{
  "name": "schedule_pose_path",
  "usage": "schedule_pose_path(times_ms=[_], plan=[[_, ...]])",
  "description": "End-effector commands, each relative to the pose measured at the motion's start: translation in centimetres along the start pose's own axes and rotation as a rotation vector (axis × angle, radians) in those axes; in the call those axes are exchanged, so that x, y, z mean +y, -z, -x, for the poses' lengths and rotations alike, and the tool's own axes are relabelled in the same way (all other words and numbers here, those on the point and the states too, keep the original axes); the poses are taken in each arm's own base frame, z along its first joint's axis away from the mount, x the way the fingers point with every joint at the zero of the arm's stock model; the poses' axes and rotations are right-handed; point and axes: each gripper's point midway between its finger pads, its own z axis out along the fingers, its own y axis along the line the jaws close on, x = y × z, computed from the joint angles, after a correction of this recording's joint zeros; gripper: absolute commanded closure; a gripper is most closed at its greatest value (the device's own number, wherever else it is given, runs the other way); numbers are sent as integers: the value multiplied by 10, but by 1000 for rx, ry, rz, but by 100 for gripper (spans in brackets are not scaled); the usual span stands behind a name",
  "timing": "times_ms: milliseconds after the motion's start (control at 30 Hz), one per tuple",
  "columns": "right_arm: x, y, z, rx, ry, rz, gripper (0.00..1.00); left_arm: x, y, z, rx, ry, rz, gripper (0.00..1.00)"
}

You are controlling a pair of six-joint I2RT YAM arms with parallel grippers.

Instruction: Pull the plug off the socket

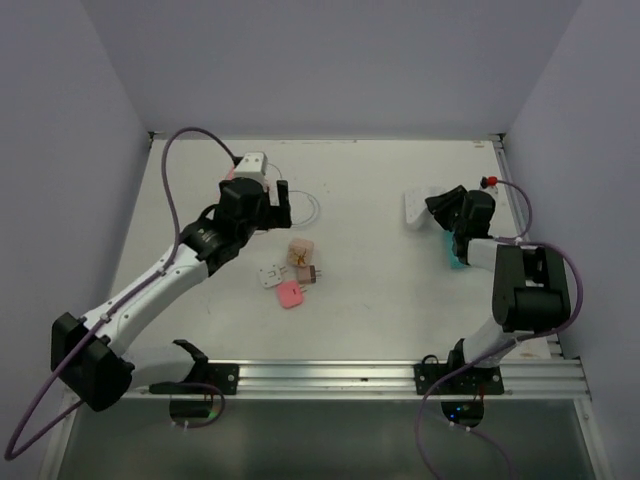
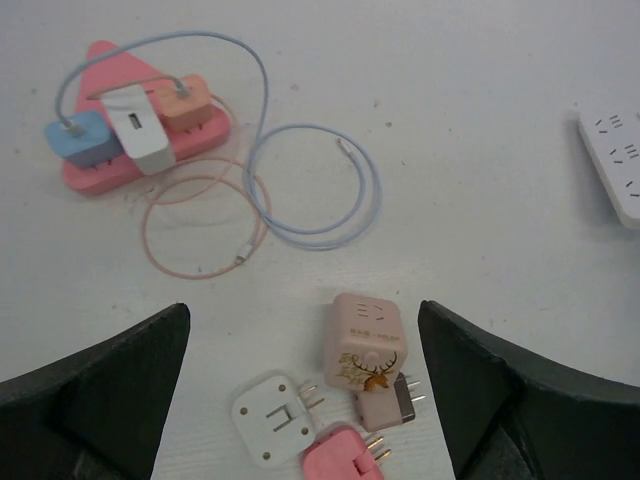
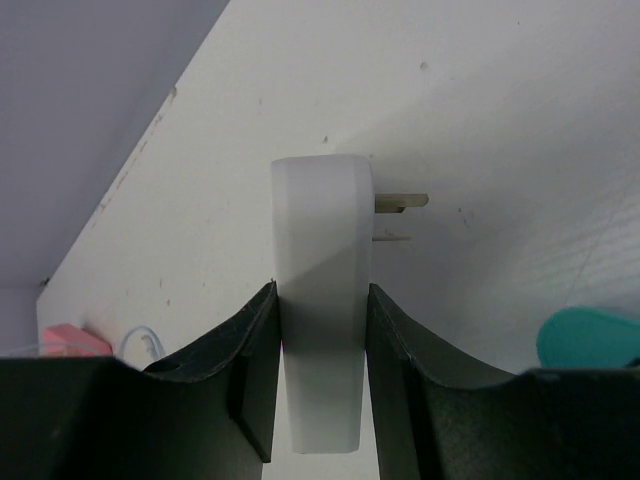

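Note:
My left gripper (image 2: pixel 303 330) is open and hangs over a loose cluster on the table: a beige cube socket with a deer print (image 2: pixel 368 340), a brownish plug (image 2: pixel 385 405), a white plug (image 2: pixel 272 418) and a pink plug (image 2: pixel 345 455). Nothing is between its fingers. In the top view this cluster (image 1: pixel 295 268) lies just right of and nearer than the left gripper (image 1: pixel 280 212). My right gripper (image 3: pixel 322 300) is shut on a white socket strip (image 3: pixel 320 230) held on edge, with two prongs sticking out of its side. The right gripper (image 1: pixel 440 205) and white socket strip (image 1: pixel 415 208) are at the table's right.
A pink triangular socket (image 2: pixel 100 165) carrying blue, white and orange chargers sits far left with looped blue and pink cables (image 2: pixel 300 190). A teal object (image 3: pixel 590 335) lies near the right gripper. The walls stand close on both sides.

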Motion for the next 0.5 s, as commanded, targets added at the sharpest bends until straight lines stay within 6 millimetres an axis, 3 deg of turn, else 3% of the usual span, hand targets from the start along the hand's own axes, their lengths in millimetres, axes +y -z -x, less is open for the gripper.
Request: schedule_pose_path(times_ms=[0,67,167,233,267,300,467], plan=[[15,-21,21,-32,-46,69,100,42,27,20,-19,38,105,0],[-3,-31,20,-14,-72,32,100,56,36,25,-34,41,132,0],[-19,-39,22,7,-92,-4,89,82,50,24,-65,41,195,0],[-28,-39,23,21,-98,-22,76,92,52,19,-82,32,221,0],[-32,-40,24,24,-98,-30,71,98,52,7,-71,16,232,0],[-38,-39,24,32,-102,-48,60,101,52,2,-67,15,237,0],[-41,-34,30,46,-55,-92,29,111,48,-30,-22,-6,253,0]])
